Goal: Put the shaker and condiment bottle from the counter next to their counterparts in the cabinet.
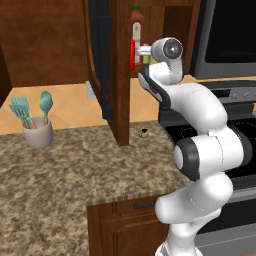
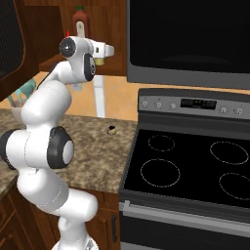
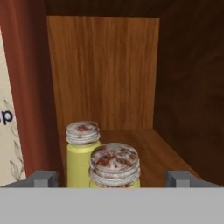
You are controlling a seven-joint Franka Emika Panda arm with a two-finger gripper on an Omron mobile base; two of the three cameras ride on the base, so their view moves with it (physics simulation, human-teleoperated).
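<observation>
My gripper (image 3: 111, 178) reaches into the cabinet (image 3: 103, 74) with its jaws wide open. The shaker (image 3: 114, 165), stubby and yellow-green with a pale speckled cap, stands on the shelf between the fingertips, touched by neither. Just behind it to the left stands the slimmer yellowish shaker (image 3: 81, 151). The tall red-brown bottle (image 3: 19, 87) with a white label rises at the left edge; its green cap shows on the bottle (image 1: 136, 22) in the left base view. The red condiment bottle (image 1: 132, 55) stands by the cabinet's front edge, left of the gripper (image 1: 143, 51). The hand (image 2: 108, 50) hides most of the shaker (image 2: 99, 61).
The cabinet door (image 1: 102, 60) with its long dark handle hangs open to the left of the arm. A tiny dark jar (image 1: 144, 132) sits on the granite counter (image 1: 60, 170). A cup of teal utensils (image 1: 37, 132) stands at the left. The black stove (image 2: 190, 166) lies to the right.
</observation>
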